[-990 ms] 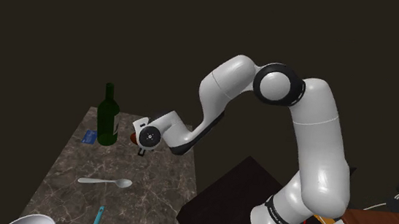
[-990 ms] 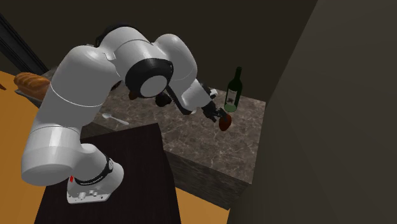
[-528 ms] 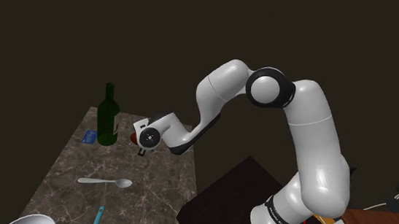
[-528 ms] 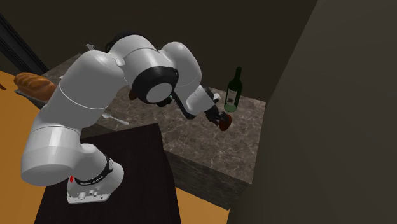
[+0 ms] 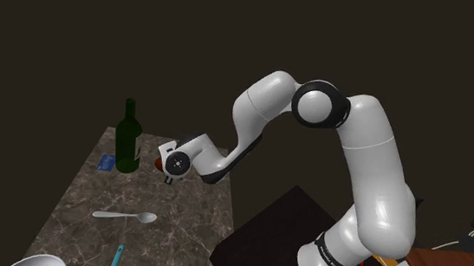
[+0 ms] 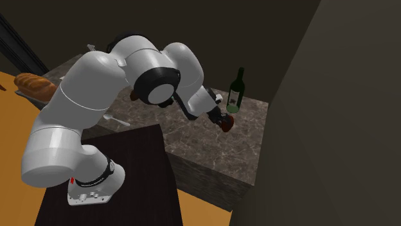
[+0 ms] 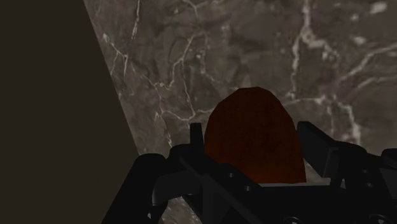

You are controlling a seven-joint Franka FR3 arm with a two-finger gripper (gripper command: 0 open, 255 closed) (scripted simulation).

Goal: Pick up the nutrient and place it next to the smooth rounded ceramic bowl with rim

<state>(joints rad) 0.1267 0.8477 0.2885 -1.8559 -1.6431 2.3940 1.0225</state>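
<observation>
The gripper (image 7: pixel 251 145) is clasping the nutrient (image 7: pixel 254 121), a red-brown rounded lump, with one black finger pressing on each flank. The lump's long axis appears to be running along the fingers, with its domed end pointing away from the hand. It appears to be still resting on the counter (image 5: pixel 187 209), at the far end, just beside the bottle (image 5: pixel 127 138), which is standing at 9 o'clock from it in the shoulder view.

In that view the bowl (image 5: pixel 39 263) is lying at 7 o'clock from the gripper, well apart, at the near end of the counter. The coming carry is therefore judged to be running toward 7 o'clock, and the spoon (image 5: pixel 124 216) is lying between the two.

Containers: only the bowl's rim is showing, so its contents cannot be told.
</observation>
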